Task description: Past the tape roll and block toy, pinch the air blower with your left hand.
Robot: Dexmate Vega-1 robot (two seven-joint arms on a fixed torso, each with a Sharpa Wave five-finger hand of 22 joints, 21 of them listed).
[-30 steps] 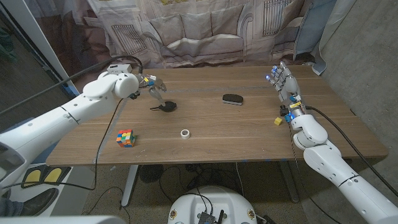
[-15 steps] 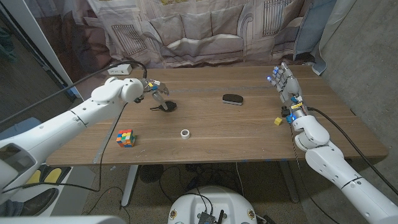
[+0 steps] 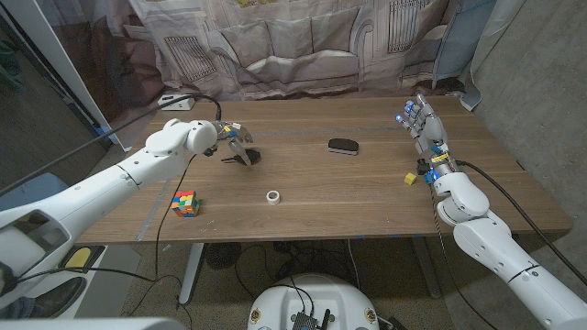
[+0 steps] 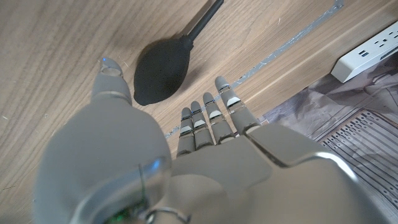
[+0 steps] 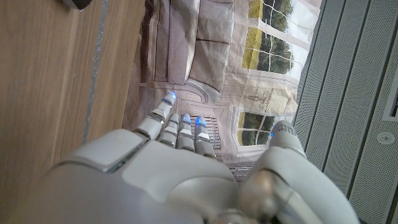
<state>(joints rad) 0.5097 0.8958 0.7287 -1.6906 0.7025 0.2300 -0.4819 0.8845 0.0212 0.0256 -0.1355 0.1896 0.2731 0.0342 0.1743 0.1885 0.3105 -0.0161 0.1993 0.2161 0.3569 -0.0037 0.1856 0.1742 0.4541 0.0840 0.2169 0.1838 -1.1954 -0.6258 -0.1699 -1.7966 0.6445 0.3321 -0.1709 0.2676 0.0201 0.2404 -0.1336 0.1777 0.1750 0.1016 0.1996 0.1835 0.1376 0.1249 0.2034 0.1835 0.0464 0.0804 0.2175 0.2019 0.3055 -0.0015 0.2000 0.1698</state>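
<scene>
left hand [image 3: 234,139] fingers apart over air blower [image 4: 163,71] | contact unclear | nozzle tip cut off

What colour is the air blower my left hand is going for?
Black all over, bulb and nozzle. The air blower shows best in the left wrist view, just ahead of the left hand.

The table [image 3: 321,197] is brown wood with a pale grain and a thin silvery strip across it. The air blower [image 4: 163,70] is matte black, bulb and nozzle alike. The block toy [image 3: 185,203] is a cube of red, yellow, green, orange and blue squares. The tape roll [image 3: 273,196] is white. Both hands, left hand [image 4: 180,168] and right hand [image 5: 180,168], are light grey; the right fingertips [image 5: 170,98] glow blue. A black oval case [image 3: 343,146] lies farther off. The power strip [image 4: 367,50] is white. The backdrop curtain [image 3: 303,46] shows a beige printed sofa.
</scene>
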